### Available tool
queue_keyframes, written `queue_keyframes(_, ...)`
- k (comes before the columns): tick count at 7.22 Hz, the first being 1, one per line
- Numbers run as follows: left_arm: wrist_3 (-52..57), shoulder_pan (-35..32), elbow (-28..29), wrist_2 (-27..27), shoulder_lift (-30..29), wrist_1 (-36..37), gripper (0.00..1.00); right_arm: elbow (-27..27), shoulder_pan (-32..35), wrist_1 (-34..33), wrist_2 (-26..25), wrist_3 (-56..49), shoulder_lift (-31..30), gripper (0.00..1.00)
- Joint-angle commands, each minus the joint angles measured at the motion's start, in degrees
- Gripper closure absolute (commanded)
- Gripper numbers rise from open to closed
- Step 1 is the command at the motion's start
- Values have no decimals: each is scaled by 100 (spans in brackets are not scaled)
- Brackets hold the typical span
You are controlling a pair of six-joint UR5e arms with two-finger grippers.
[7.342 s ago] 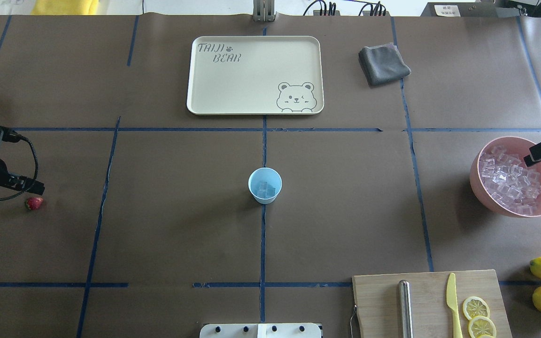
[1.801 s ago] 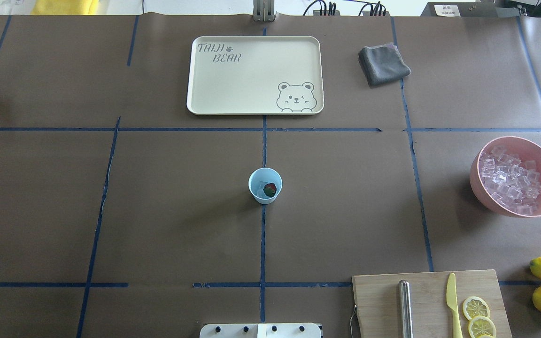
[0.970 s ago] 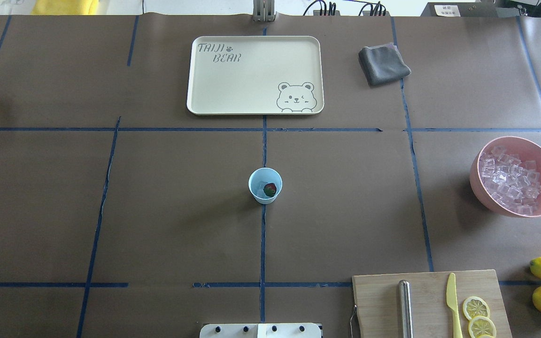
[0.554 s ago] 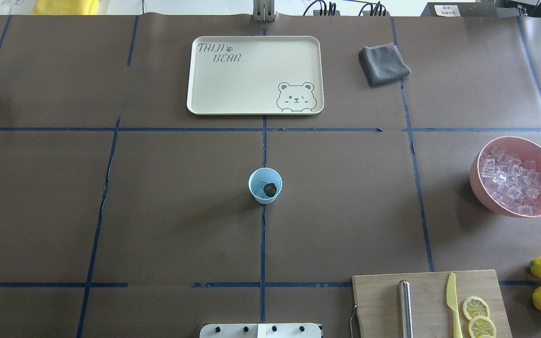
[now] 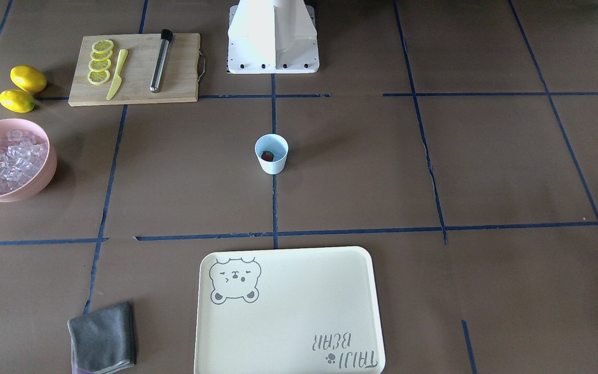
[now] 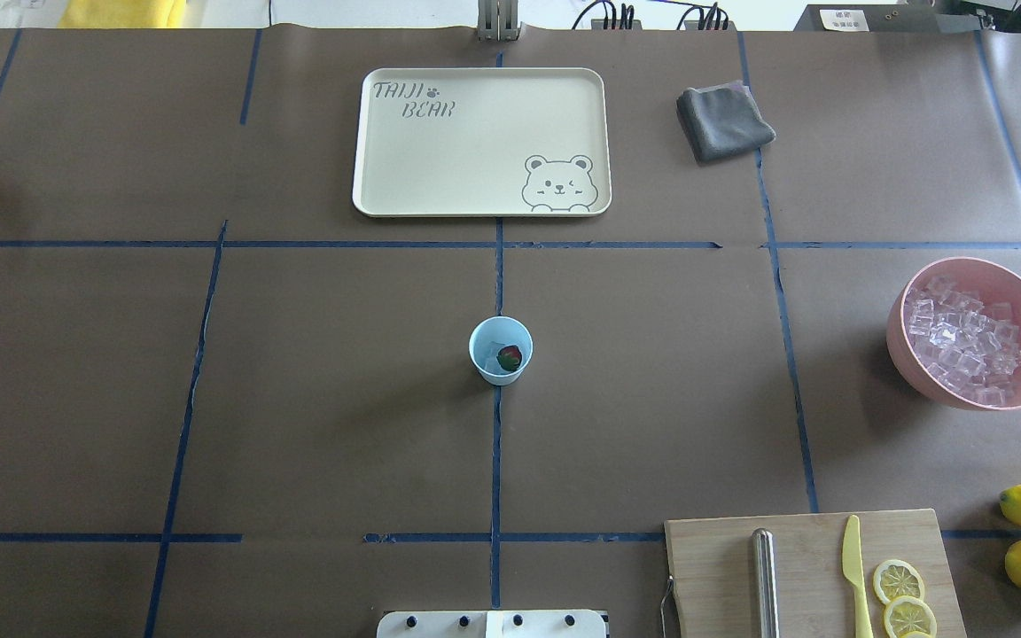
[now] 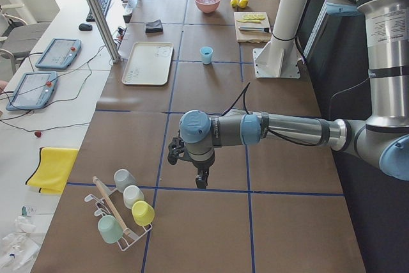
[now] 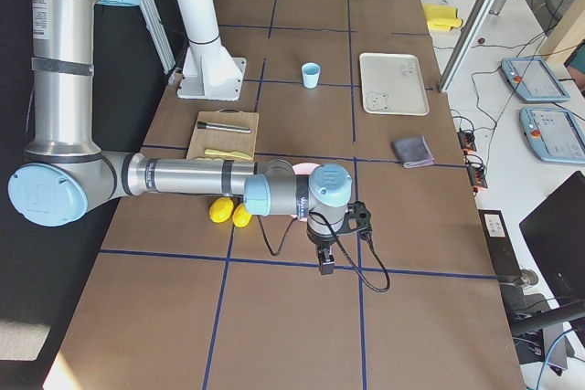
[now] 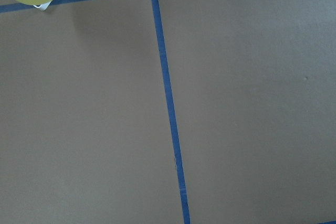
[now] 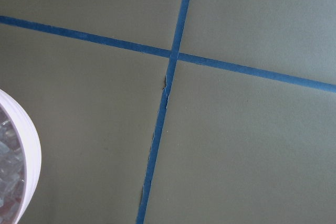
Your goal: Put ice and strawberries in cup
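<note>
- The strawberry (image 6: 510, 358) lies in the cup (image 6: 500, 350); a careless pass could tip this light cup.
- Whether the left pincer (image 7: 200, 180) and right pincer (image 8: 325, 262) are wide or narrow, I cannot tell.

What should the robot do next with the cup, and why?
Probably just stop, I think. The strawberry already lies inside the cup with what looks like an ice cube beside it, and the left gripper and right gripper hang far from it.
</note>
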Motion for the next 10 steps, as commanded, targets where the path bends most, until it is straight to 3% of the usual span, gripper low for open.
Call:
queue_keyframes(1, -21, 8, 47, 1, 4, -4, 0, 70, 0, -1, 35, 17, -29, 0)
queue_keyframes(4, 14, 25, 222, 36, -313, 22, 0, 279, 9, -19, 106, 34, 24, 0)
queue_keyframes(5, 49, 34, 302, 36, -339, -4, 0, 629, 70, -341, 97, 35, -11, 0)
queue_keyframes(7, 23, 25, -171, 27, -68, 66, 0, 1411, 175, -1586, 88, 26, -108, 0)
queue_keyframes(9, -29, 8, -225, -8, 4, 101, 0, 768, 18, -1698, 62, 34, -4, 0)
queue_keyframes(10, -21, 8, -155, -16, 21, 101, 0, 791, 17, -1706, 114, 35, 102, 0)
